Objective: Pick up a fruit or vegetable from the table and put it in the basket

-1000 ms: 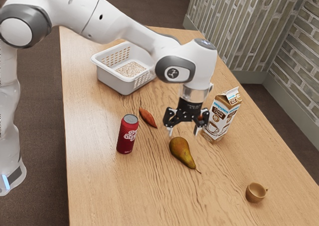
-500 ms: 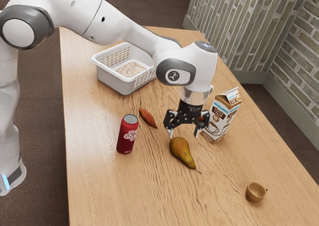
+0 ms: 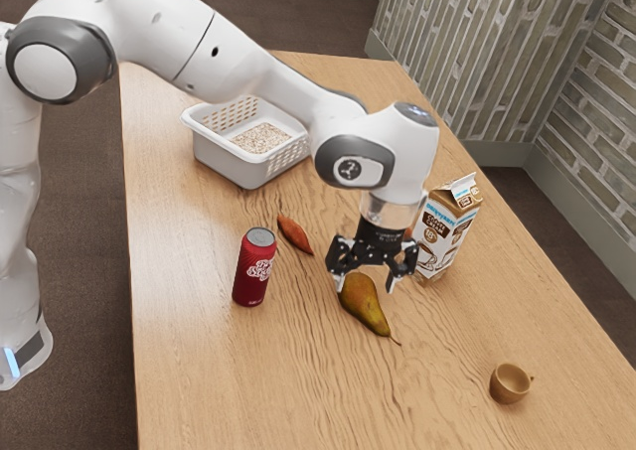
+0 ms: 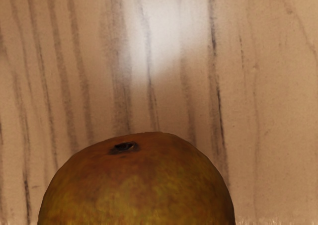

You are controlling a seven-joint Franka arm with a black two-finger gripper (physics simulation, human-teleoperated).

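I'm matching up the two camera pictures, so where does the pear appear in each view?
Exterior view: the pear lies on the table, below the open pincer, its stem pointing roughly toward the brown cup.
Wrist view: its broad end appears close up, just under the pincer, with a dark calyx.
Shared landmark: the table's dark-streaked wood grain.

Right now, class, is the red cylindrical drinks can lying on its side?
No, the red can stands upright on the brown wooden table.
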